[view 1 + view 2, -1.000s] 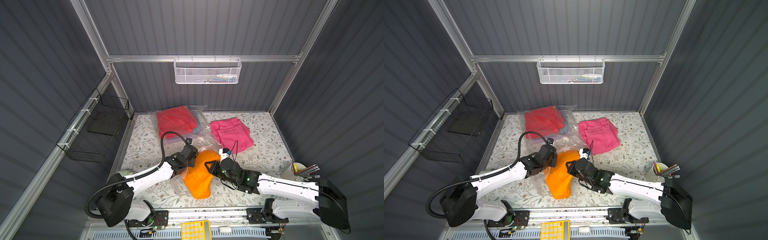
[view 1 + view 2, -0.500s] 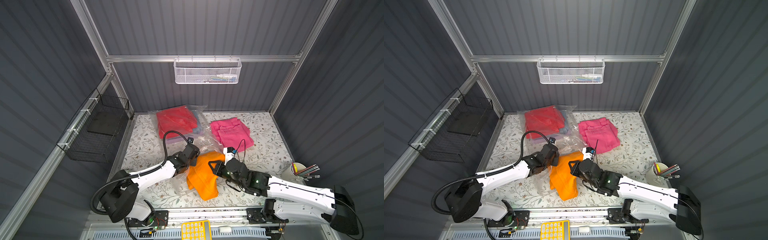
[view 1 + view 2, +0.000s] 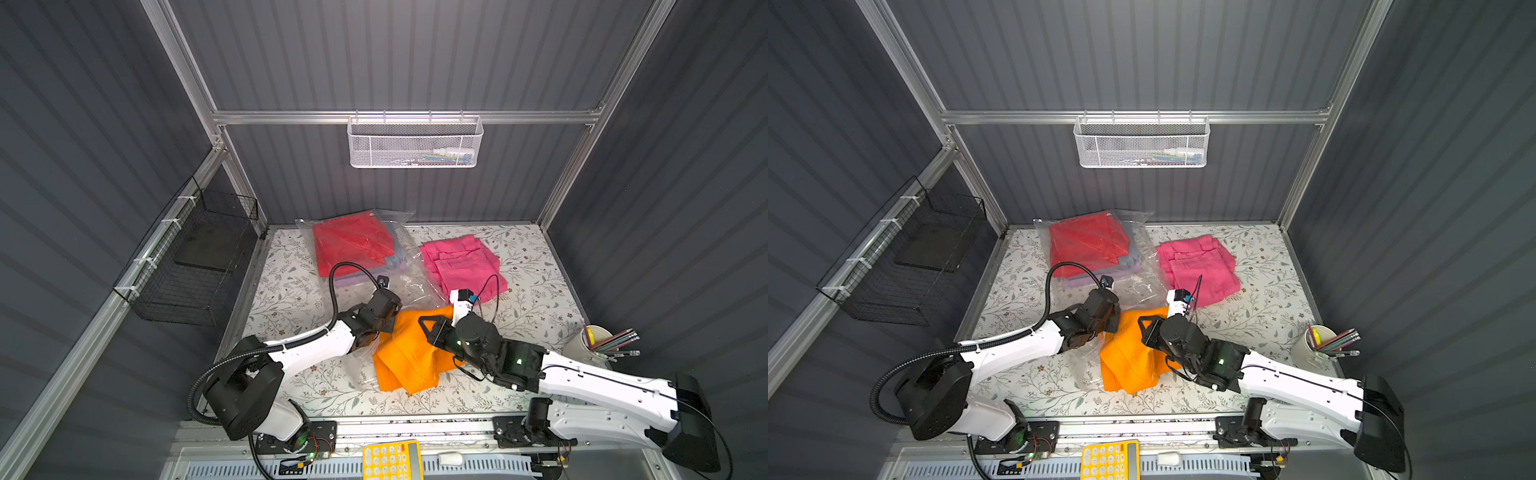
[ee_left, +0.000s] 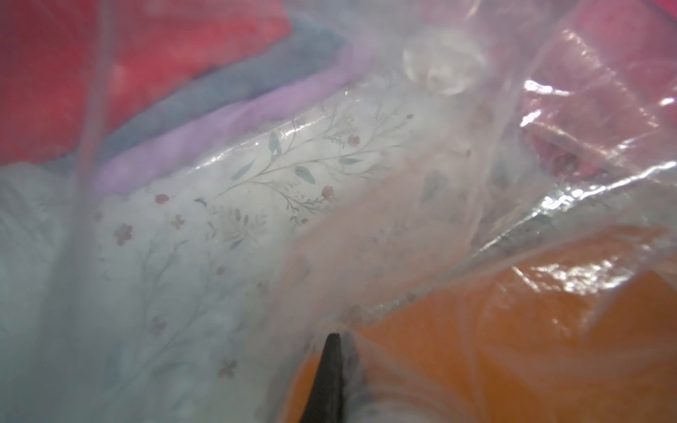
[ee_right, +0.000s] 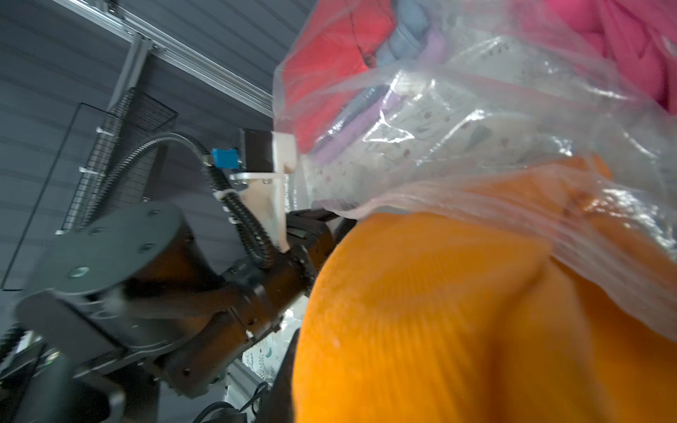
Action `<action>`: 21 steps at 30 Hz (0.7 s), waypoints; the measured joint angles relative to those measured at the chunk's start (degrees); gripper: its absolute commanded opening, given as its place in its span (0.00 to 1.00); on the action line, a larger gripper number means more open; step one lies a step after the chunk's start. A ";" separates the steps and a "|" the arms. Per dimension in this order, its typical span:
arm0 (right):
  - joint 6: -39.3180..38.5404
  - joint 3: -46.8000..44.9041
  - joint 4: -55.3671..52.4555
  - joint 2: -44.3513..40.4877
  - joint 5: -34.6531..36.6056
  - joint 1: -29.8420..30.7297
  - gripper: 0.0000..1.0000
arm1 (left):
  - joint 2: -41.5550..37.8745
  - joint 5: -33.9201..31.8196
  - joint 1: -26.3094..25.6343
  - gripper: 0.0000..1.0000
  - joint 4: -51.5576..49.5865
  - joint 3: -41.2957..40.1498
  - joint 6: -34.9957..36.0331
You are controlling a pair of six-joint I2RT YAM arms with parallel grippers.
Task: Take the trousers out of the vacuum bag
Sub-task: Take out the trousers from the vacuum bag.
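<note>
The orange trousers lie bunched at the front middle of the table, half under the mouth of the clear vacuum bag. My right gripper is shut on the orange trousers; one dark finger shows beside the cloth. My left gripper is shut on the bag's plastic edge. Inside the bag lie red trousers, blue denim and lilac ones, near the white valve cap. Pink trousers lie outside, at the back right.
A white mesh basket hangs on the back wall and a black wire basket on the left wall. A cup of pencils stands at the table's right edge. A yellow calculator lies in front, below the table.
The right arm has swung round with the orange trousers in its grip, and the cloth has spread wider and shifted slightly right. The left gripper has stayed on the bag's plastic.
</note>
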 measured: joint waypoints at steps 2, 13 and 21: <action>1.62 -0.79 -1.20 0.35 -0.09 0.00 0.00 | -0.02 0.00 0.13 0.00 0.00 0.00 0.00; 16.52 -10.25 -6.29 0.07 -0.22 0.98 0.32 | -0.04 0.20 0.13 0.00 -0.46 0.04 0.24; 28.39 -13.75 -9.84 -2.58 1.05 3.41 0.86 | -0.07 0.70 0.24 0.00 -1.29 0.09 0.92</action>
